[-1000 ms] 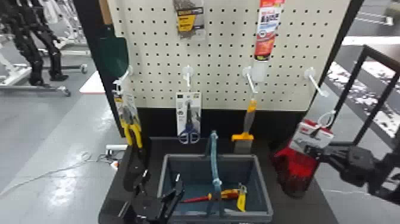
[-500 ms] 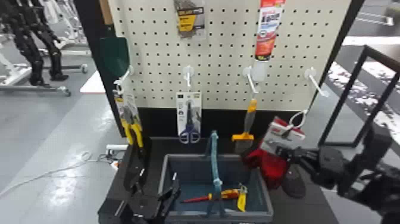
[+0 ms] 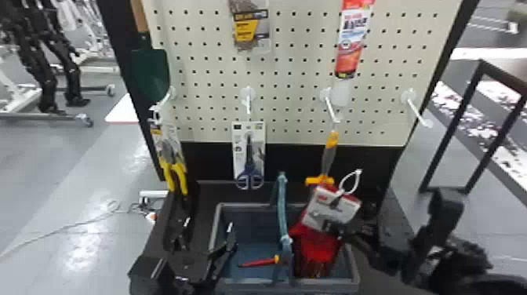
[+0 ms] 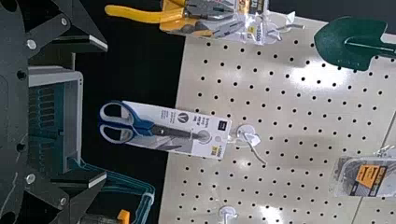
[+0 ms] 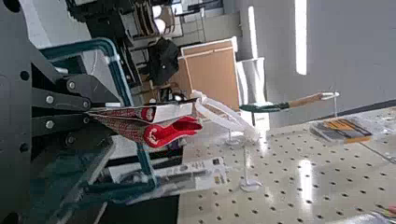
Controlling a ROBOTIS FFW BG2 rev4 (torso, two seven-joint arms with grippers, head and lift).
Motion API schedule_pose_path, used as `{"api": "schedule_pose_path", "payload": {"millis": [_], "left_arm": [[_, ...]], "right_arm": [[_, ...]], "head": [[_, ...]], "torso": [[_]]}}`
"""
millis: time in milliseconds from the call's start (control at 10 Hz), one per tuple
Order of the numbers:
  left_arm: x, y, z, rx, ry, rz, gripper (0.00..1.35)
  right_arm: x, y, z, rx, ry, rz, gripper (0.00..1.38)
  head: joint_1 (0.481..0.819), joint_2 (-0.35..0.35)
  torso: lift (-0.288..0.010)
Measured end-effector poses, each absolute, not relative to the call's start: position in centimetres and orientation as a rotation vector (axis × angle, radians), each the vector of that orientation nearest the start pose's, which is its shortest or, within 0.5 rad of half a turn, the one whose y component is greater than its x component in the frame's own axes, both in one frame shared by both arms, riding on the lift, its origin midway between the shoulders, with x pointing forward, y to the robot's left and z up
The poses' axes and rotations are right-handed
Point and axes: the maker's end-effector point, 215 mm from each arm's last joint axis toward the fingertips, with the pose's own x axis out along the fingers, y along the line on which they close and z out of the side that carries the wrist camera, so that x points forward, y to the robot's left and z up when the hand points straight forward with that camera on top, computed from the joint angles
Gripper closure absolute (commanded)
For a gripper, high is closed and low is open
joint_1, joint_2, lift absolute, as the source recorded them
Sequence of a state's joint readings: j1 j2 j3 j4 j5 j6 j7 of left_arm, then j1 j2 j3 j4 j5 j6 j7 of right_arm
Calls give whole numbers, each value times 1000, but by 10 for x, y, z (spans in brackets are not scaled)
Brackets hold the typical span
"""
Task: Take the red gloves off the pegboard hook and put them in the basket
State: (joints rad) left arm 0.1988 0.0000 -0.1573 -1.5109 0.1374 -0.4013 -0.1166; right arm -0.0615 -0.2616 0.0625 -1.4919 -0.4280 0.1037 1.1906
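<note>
In the head view my right gripper (image 3: 337, 231) is shut on the red gloves (image 3: 316, 251) near their white card, with a white loop above. The gloves hang over the right part of the grey basket (image 3: 223, 223), beside its teal handle. The right wrist view shows the gloves (image 5: 161, 133) pinched edge-on by my right gripper (image 5: 88, 112). My left gripper (image 3: 208, 235) stands open at the basket's left side; in the left wrist view the left gripper (image 4: 105, 112) has its fingers wide apart with nothing between them.
A red screwdriver (image 3: 258, 262) lies in the basket. On the pegboard (image 3: 290, 70) hang pliers (image 3: 172, 168), scissors (image 3: 249, 172) and a yellow-handled scraper (image 3: 328, 157) right behind the gloves. The far right hook (image 3: 419, 111) sticks out bare.
My right gripper has carried the gloves leftward from the right side of the basket, across its right edge to over the basket. The left arm shows little movement.
</note>
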Motion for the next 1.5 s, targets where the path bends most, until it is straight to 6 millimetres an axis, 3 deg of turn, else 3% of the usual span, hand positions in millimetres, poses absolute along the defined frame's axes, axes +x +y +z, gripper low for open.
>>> {"api": "schedule_pose_path", "payload": {"millis": [400, 500, 600, 700, 1000, 1500], "left_arm": [[507, 134, -360, -162, -136, -212, 320], [507, 134, -361, -162, -133, -211, 320], [507, 134, -361, -161, -132, -211, 320], [507, 134, -361, -161, -132, -212, 320], [507, 134, -362, -161, -130, -211, 320], [507, 134, -361, -161, -131, -211, 320]], "right_arm": [[450, -73, -395, 358, 173, 1287, 1273], [453, -71, -405, 368, 198, 1299, 881], [460, -68, -410, 369, 207, 1298, 323], [467, -68, -408, 359, 201, 1297, 24], [473, -69, -402, 350, 177, 1287, 236], [474, -70, -398, 364, 156, 1271, 257]], "head": [[549, 0], [549, 0], [549, 0], [549, 0], [549, 0], [549, 0]], "torso": [[-100], [-100], [-100], [-100], [-100], [-100]]}}
